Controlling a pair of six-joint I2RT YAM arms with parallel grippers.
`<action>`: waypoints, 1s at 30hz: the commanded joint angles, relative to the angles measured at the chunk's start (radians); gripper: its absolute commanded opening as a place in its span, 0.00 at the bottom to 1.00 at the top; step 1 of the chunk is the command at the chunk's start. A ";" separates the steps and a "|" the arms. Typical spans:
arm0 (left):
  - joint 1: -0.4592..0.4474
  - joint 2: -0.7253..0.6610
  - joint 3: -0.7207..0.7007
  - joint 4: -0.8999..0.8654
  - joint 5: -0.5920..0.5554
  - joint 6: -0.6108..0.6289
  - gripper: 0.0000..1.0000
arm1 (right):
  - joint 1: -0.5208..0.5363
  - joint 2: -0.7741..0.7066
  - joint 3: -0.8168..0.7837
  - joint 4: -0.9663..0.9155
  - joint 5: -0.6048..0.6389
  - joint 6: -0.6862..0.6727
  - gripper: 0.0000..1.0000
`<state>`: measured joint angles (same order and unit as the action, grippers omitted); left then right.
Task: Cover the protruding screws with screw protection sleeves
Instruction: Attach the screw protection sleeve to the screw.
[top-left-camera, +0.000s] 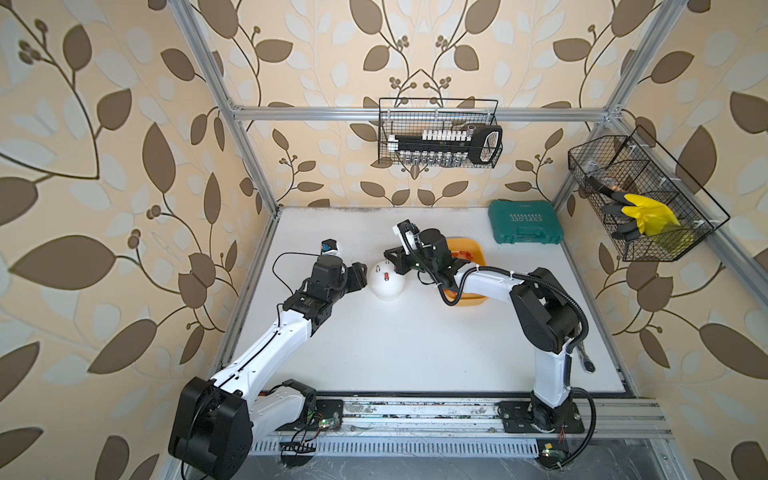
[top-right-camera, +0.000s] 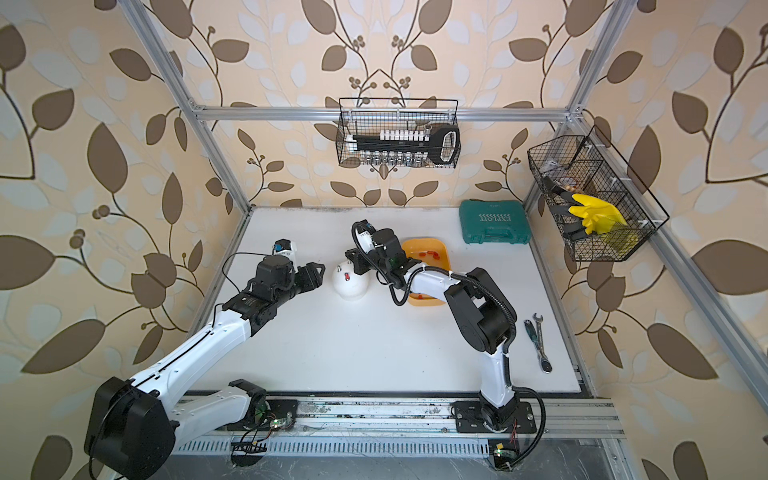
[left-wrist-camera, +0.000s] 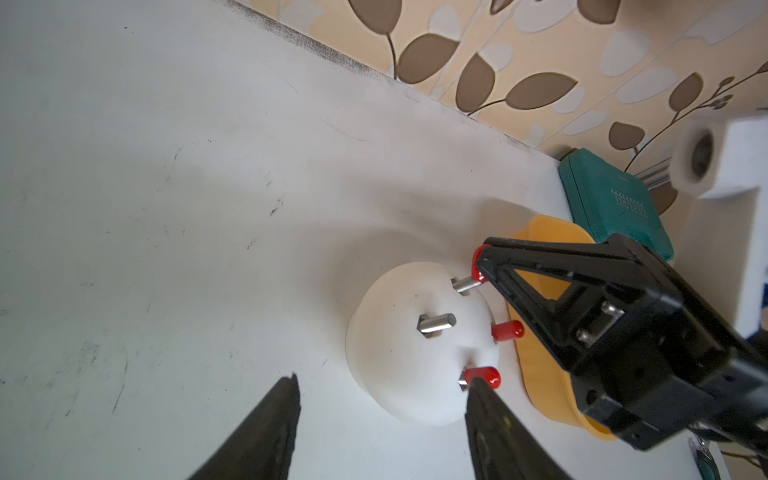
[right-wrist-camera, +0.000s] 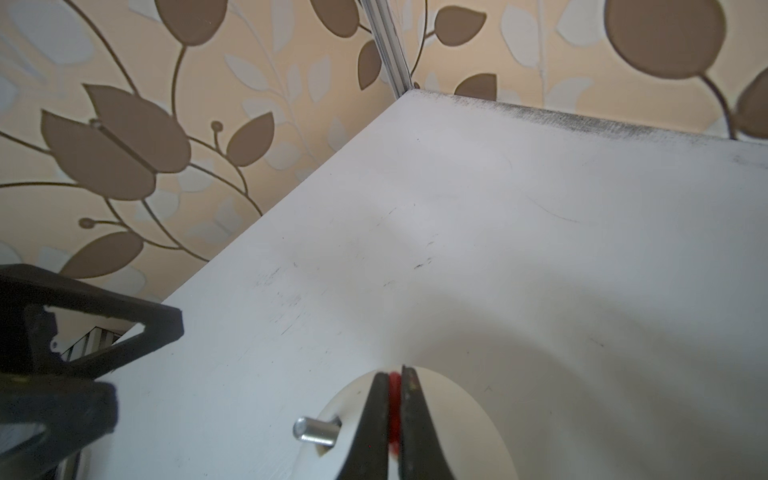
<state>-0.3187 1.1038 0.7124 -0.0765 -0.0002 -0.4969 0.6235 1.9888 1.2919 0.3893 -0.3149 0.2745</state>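
Right claw pinches a red plastic sleeve on the white dome's third grey metal screw, probably needing a downward push; left claw spread.

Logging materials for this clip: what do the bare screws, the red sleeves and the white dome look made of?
The bare screws look metal: bright grey, sharp highlights, flat tip in the right wrist view. The red sleeves are probably plastic or rubber: smooth, glossy, small glints. The white dome is likely plastic: matte, even white, no shine; moulded or printed, cannot tell.
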 joint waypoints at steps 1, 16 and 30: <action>0.008 0.001 -0.010 0.043 -0.001 0.023 0.66 | -0.006 -0.010 -0.032 0.050 -0.048 0.008 0.07; 0.009 0.001 -0.014 0.050 -0.003 0.031 0.66 | -0.055 0.022 -0.159 0.291 -0.181 0.061 0.07; 0.009 0.001 -0.025 0.063 -0.006 0.035 0.66 | -0.070 0.042 -0.257 0.466 -0.202 0.048 0.07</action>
<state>-0.3187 1.1046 0.6971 -0.0505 -0.0006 -0.4881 0.5594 1.9968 1.0702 0.8204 -0.4828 0.3317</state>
